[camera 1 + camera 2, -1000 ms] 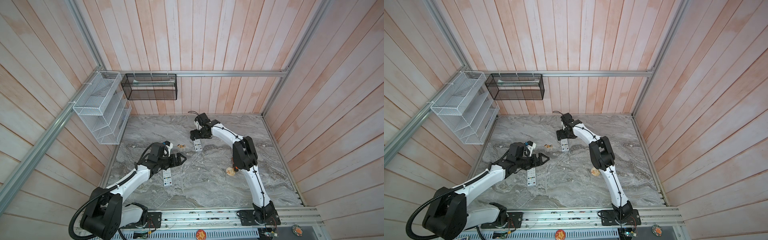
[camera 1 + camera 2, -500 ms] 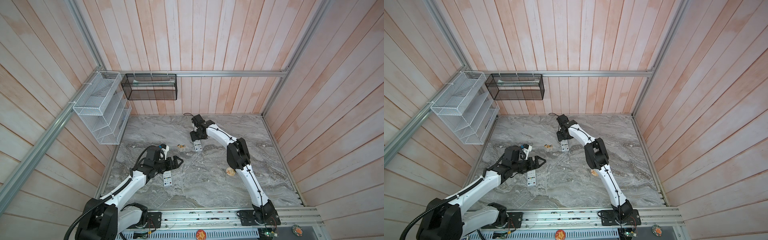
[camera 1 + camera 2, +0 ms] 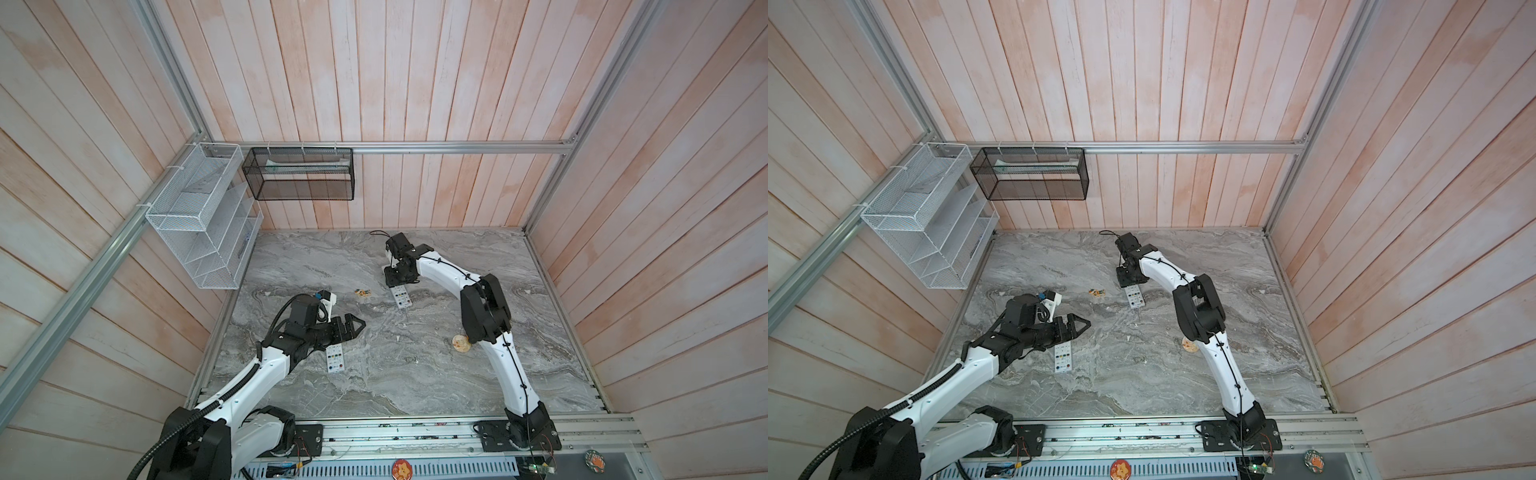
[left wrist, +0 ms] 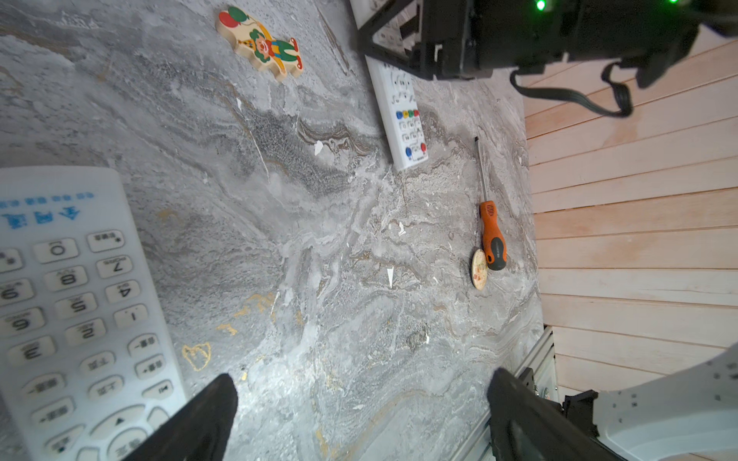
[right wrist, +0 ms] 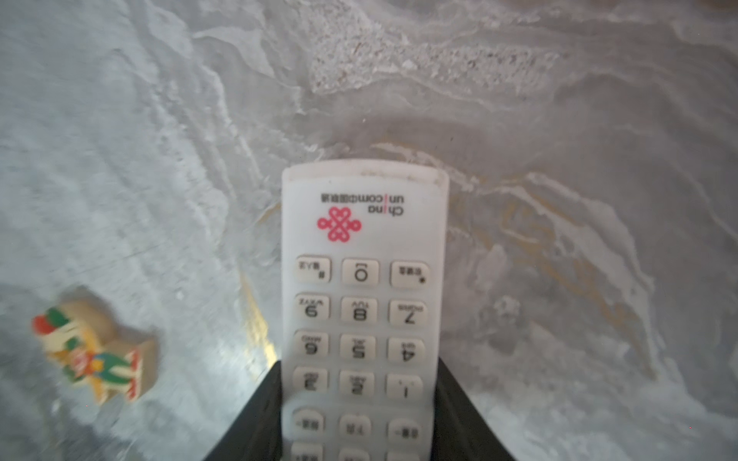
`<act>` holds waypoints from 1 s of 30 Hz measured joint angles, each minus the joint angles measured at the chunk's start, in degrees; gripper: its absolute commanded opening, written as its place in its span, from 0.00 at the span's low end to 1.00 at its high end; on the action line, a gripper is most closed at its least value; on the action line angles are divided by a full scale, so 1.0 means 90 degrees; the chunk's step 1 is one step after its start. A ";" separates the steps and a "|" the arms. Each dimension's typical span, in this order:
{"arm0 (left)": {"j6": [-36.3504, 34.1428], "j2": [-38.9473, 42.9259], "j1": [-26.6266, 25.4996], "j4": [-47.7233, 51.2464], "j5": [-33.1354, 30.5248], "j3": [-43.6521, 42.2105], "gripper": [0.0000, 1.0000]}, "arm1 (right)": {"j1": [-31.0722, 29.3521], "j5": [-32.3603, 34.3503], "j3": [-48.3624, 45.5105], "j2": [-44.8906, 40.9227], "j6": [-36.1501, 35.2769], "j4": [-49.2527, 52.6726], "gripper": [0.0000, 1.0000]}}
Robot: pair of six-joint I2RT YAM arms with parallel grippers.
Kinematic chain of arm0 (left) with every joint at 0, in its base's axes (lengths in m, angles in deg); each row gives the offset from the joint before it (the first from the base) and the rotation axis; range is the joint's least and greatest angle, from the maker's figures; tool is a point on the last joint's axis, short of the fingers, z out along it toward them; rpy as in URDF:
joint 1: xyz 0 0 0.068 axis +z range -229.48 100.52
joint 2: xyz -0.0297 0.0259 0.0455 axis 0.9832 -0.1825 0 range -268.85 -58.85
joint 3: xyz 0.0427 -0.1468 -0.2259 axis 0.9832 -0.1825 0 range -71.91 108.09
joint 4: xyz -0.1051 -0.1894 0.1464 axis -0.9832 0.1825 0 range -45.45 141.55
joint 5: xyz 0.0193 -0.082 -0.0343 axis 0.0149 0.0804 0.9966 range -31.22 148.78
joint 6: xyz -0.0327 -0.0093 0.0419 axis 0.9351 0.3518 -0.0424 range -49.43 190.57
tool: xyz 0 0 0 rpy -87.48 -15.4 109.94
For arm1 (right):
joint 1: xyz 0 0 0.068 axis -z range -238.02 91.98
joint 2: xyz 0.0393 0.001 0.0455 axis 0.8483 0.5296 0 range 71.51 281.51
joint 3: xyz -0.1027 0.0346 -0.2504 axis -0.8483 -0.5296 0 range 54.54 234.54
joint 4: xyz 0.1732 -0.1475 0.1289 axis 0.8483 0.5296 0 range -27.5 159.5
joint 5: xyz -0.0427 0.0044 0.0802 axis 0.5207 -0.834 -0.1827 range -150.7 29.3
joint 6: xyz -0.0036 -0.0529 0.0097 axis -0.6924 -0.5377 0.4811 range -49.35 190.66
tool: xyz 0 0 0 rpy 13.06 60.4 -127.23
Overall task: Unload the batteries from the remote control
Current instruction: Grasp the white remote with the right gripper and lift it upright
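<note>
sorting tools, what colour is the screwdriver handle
Screwdriver handle: orange with black; left wrist view shows it best.

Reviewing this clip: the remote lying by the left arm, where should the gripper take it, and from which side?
Probably the near remote across its narrow width, pinching both long edges, coming from above. It lies flat, buttons up, on the table, so only those edges give opposed faces.

The white red-logo remote (image 5: 361,279) lies keypad-up on the counter (image 5: 559,119), clasped along both long sides by the right pincer (image 5: 359,361). The blue-logo remote (image 4: 76,311) lies keypad-up just outside the spread left pincer (image 4: 361,379).
</note>
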 measured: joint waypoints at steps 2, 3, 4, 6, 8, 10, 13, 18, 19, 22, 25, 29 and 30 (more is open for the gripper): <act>0.0044 -0.0002 0.0000 -0.0056 0.0024 0.0000 1.00 | 0.0102 -0.0478 -0.0928 -0.0787 0.0216 -0.0481 0.46; 0.0078 -0.0002 0.0000 -0.0124 0.0063 -0.0010 1.00 | 0.0199 -0.0787 -0.1377 -0.1212 0.0367 -0.0784 0.45; 0.0119 -0.0002 0.0000 -0.0228 0.0119 -0.0034 1.00 | 0.0323 -0.1139 -0.1790 -0.1625 0.0508 -0.1115 0.45; 0.0202 -0.0005 0.0007 -0.0498 0.0282 -0.0124 1.00 | 0.0636 -0.1897 -0.2574 -0.2385 0.0816 -0.1855 0.45; 0.0357 -0.0019 0.0012 -0.0906 0.0595 -0.0255 1.00 | 0.0981 -0.2659 -0.3364 -0.3077 0.1156 -0.2669 0.45; 0.0612 -0.0090 -0.0010 -0.1552 0.1027 -0.0389 1.00 | 0.1297 -0.3436 -0.4274 -0.3740 0.1566 -0.3565 0.45; 0.1100 -0.0282 -0.0146 -0.2664 0.1620 -0.0452 1.00 | 0.1389 -0.4362 -0.5447 -0.4449 0.2215 -0.4680 0.44; 0.1766 -0.0801 -0.0675 -0.4201 0.2285 -0.0245 1.00 | 0.1183 -0.5435 -0.6917 -0.5260 0.3376 -0.6295 0.44; 0.1860 -0.0908 -0.0823 -0.4403 0.2353 -0.0146 1.00 | 0.1161 -0.5574 -0.7130 -0.5430 0.3604 -0.6586 0.44; 0.2021 -0.1144 -0.1236 -0.4801 0.2450 0.0187 1.00 | 0.1154 -0.5782 -0.7417 -0.5848 0.4082 -0.7198 0.44; 0.2110 -0.1294 -0.1574 -0.5061 0.2438 0.0459 1.00 | 0.1093 -0.5872 -0.7456 -0.6156 0.4393 -0.7667 0.44; 0.2186 -0.1365 -0.1868 -0.5321 0.2356 0.0551 1.00 | 0.0950 -0.5901 -0.7456 -0.6358 0.4653 -0.8031 0.44; 0.2198 -0.1384 -0.1923 -0.5353 0.2293 0.0556 1.00 | 0.0920 -0.5904 -0.7458 -0.6370 0.4704 -0.8102 0.44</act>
